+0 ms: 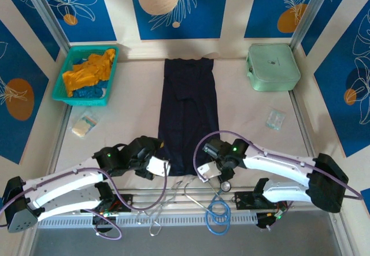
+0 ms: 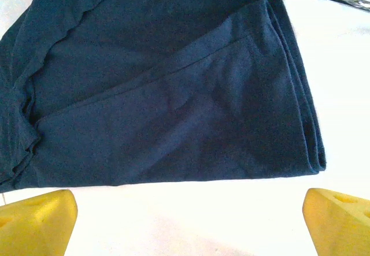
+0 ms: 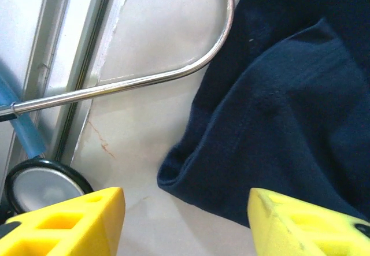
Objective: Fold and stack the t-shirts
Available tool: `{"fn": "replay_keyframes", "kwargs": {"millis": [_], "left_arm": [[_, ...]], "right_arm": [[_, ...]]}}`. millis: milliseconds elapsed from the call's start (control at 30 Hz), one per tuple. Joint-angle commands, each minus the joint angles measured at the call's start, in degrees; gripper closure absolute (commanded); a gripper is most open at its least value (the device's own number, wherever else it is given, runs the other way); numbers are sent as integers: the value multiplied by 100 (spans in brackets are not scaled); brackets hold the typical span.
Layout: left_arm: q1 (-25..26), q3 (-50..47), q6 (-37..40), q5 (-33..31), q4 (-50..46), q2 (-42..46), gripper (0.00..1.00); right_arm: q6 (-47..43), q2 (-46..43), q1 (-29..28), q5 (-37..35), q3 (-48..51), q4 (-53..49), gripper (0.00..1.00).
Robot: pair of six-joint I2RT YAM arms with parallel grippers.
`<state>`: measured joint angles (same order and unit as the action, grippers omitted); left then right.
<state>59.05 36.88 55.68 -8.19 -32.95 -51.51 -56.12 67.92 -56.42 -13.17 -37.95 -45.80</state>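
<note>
Navy t-shirt [image 1: 188, 114] lies in a long strip, crosswise folds to come. My left gripper [image 2: 188, 215] gapes empty and my right gripper [image 3: 185, 210] is partly open, holding nothing. The mustard t-shirt [image 1: 89, 71] waits in the basket [image 1: 81, 101].

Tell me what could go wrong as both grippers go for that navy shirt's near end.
The navy shirt lies in stacked layers at its near hem; the left gripper might pinch only the top ones, undoing the fold.
The right gripper sits close to the stethoscope's metal tube and could snag it along with the corner.
</note>
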Motion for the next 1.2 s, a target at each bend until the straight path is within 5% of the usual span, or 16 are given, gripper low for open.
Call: {"fn": "replay_keyframes", "kwargs": {"millis": [0, 300, 700, 1167], "left_arm": [[63, -76, 174, -60, 41, 57, 0], [72, -130, 263, -63, -23, 78, 1], [89, -76, 626, 353, 130, -942, 6], [63, 73, 1123, 598, 166, -1975, 21]], "right_arm": [[265, 250, -96, 7, 25, 57, 44], [314, 428, -159, 34, 126, 105, 45], [827, 1097, -242, -167, 146, 270, 56], [1015, 1043, -286, -265, 222, 399, 66]]}}
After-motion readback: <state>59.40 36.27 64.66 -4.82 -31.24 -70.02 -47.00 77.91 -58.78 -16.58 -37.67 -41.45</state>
